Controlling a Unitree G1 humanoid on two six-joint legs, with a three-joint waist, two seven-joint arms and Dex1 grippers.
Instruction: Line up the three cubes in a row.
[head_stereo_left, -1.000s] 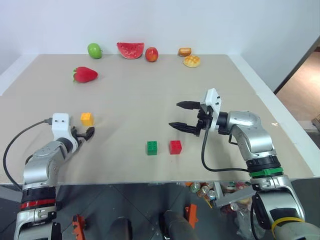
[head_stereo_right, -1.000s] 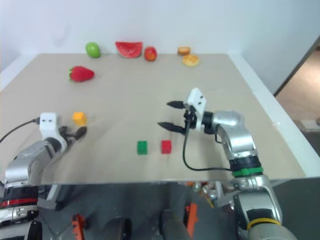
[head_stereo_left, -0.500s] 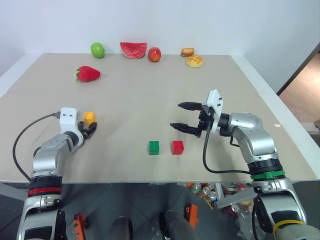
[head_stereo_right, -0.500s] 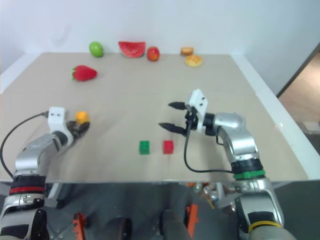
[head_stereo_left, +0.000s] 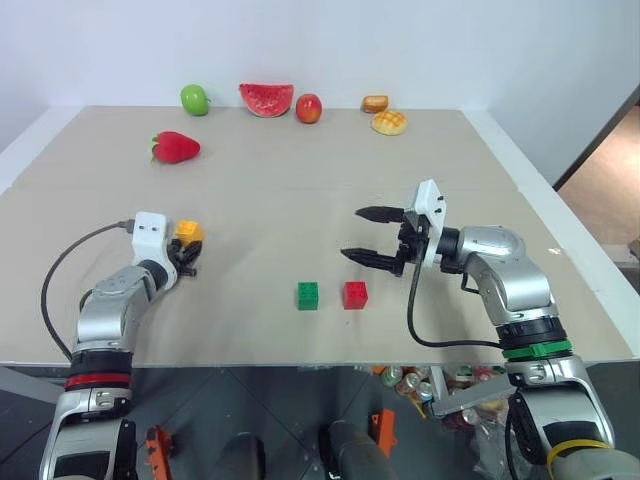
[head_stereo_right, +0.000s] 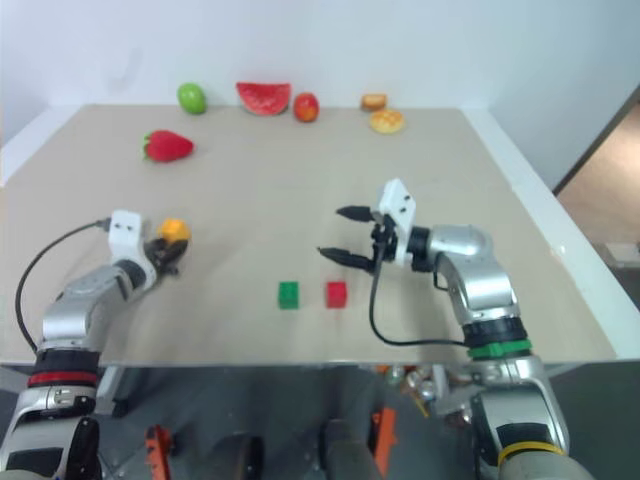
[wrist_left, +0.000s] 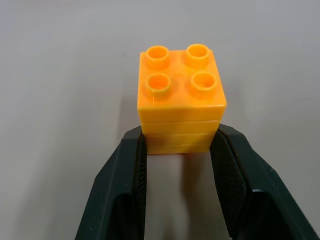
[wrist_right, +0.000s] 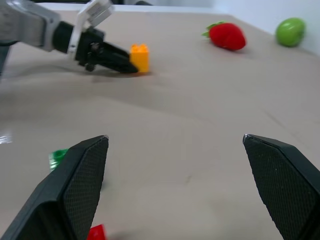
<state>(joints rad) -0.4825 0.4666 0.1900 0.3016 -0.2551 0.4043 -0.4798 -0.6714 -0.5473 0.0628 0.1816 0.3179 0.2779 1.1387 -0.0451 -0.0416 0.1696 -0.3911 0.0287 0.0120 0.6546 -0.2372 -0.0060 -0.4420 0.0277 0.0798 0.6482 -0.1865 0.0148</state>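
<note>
My left gripper is shut on the yellow-orange cube at the left of the table. In the left wrist view the two black fingers press the lower sides of the studded cube, which stays upright. The green cube and the red cube sit side by side near the front middle, a small gap between them. My right gripper hangs open above the table, just right of and behind the red cube, with nothing between its fingers.
Toy fruits lie along the back: a red strawberry, a green apple, a watermelon slice, a red-orange fruit and two bread pieces. The table's front edge runs close below the green and red cubes.
My left gripper has reached forward to the yellow-orange cube and shut on it. The right arm and the green and red cubes have not moved.
</note>
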